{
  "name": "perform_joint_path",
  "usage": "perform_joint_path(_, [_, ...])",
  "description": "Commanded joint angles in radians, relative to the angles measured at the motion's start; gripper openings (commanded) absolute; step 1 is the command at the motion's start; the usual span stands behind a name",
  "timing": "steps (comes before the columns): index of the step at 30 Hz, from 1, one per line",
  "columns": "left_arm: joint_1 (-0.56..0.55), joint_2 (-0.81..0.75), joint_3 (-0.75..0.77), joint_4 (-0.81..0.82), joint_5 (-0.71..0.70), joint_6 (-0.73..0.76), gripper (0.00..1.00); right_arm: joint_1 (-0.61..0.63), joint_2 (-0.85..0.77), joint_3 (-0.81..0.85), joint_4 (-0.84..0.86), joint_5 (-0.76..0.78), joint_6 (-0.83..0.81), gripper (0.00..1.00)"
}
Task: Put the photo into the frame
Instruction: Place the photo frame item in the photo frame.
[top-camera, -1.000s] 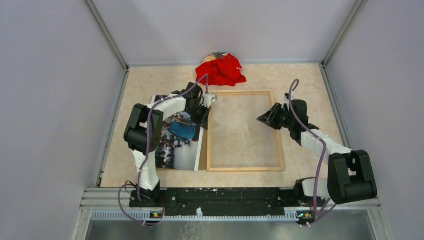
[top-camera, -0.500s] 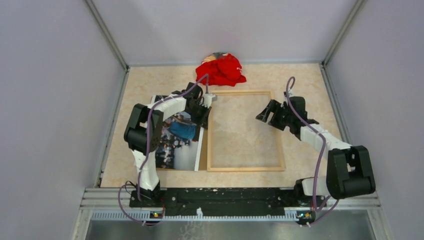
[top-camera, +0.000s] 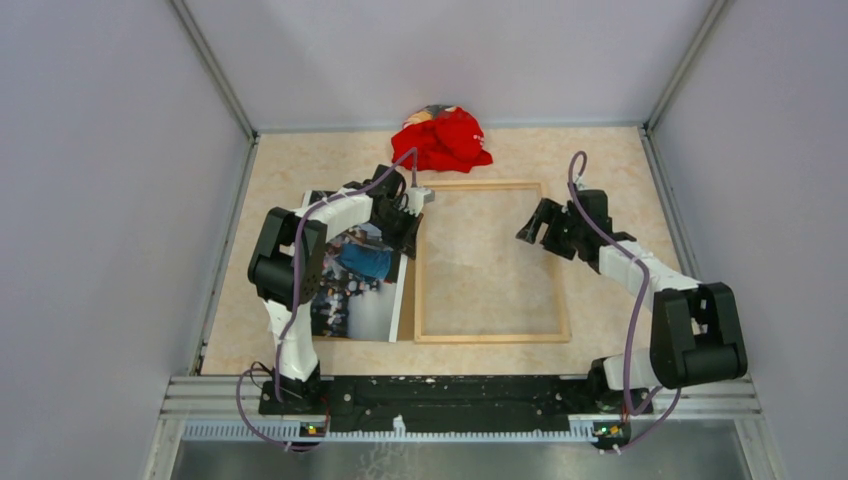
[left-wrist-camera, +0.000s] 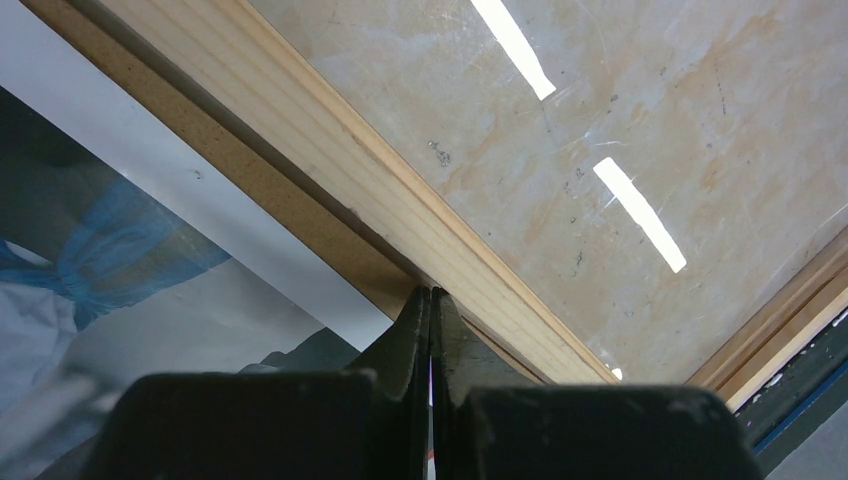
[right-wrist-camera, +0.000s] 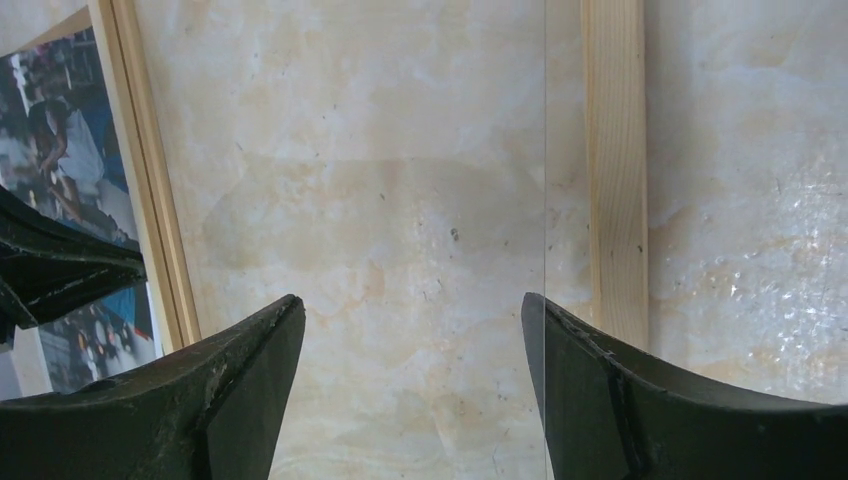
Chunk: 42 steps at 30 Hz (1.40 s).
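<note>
At frame (top-camera: 490, 337) left rail: L jaws closed, photo (top-camera: 365, 305) just beside.

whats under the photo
A brown board edge shows beneath the photo, along the side nearest the frame. How far it extends underneath is hidden by the print.

Light-wood frame (top-camera: 491, 337), blue-and-white photo (top-camera: 360, 290), red cloth (top-camera: 445, 140)

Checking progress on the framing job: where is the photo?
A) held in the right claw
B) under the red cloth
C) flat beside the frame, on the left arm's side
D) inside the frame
C: the photo lies flat outside the frame, alongside its left rail.
</note>
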Motion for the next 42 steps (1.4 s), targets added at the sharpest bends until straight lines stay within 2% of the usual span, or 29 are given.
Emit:
perform_joint_path(1, [-0.010,0.013,0.007,0.027,-0.003,0.011,0.00,0.004,0.017,0.059,-0.003,0.049,-0.032,0.80])
perform_joint_path(17, [-0.011,0.017,0.015,0.025,-0.002,0.010,0.00,0.006,0.030,0.067,-0.032,0.104,-0.031,0.86])
perform_joint_path(21, [-0.011,0.018,0.014,0.023,-0.001,0.010,0.00,0.006,0.038,0.065,-0.038,0.124,-0.022,0.95])
perform_joint_path(25, [-0.011,0.018,0.014,0.024,0.000,0.012,0.00,0.005,0.040,0.059,-0.034,0.126,-0.018,0.99])
perform_joint_path(34, [-0.011,0.020,0.016,0.020,-0.001,0.016,0.00,0.005,0.015,0.073,-0.064,0.187,-0.019,0.99])
perform_joint_path(42, [-0.011,0.020,0.015,0.021,-0.002,0.016,0.00,0.006,0.020,0.074,-0.062,0.171,-0.020,0.99])
